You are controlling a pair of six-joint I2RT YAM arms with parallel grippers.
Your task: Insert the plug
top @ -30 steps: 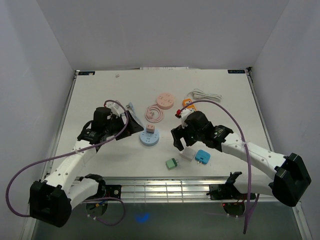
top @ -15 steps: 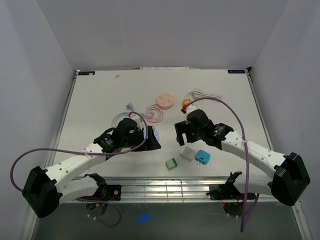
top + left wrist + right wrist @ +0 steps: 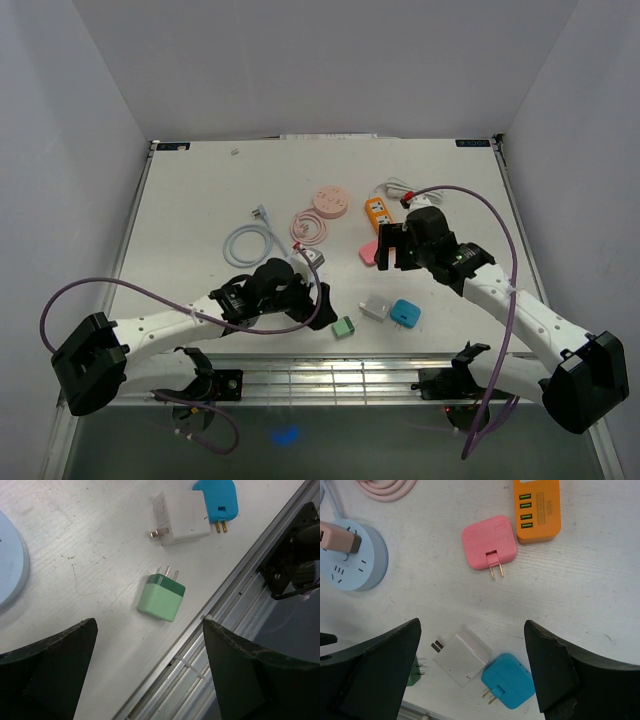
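Several plugs lie loose near the table's front edge. A green plug [image 3: 161, 597] [image 3: 343, 327] lies flat just ahead of my open left gripper [image 3: 149, 630] [image 3: 308, 292], prongs pointing away. Beyond it lie a white plug [image 3: 182, 517] [image 3: 462, 655] and a blue plug [image 3: 216, 497] [image 3: 507, 680]. My right gripper [image 3: 470, 630] [image 3: 393, 246] hangs open and empty above them, with a pink plug [image 3: 488, 542] [image 3: 369, 251] further ahead. A light blue round socket [image 3: 352, 555] [image 3: 7, 562] has a beige plug [image 3: 337, 537] in it; my left arm hides most of it from above.
An orange power strip [image 3: 377, 211] [image 3: 536, 507] lies by the pink plug. A pink round socket [image 3: 330, 201], its coiled pink cable [image 3: 308, 226] and a pale blue cable [image 3: 248, 240] lie further back. The table's metal front rail [image 3: 220, 610] runs just past the green plug.
My left arm swung right and toward the front edge, ending over the green plug. My right gripper drew back from the white and blue plugs toward the orange strip, uncovering the pink plug.
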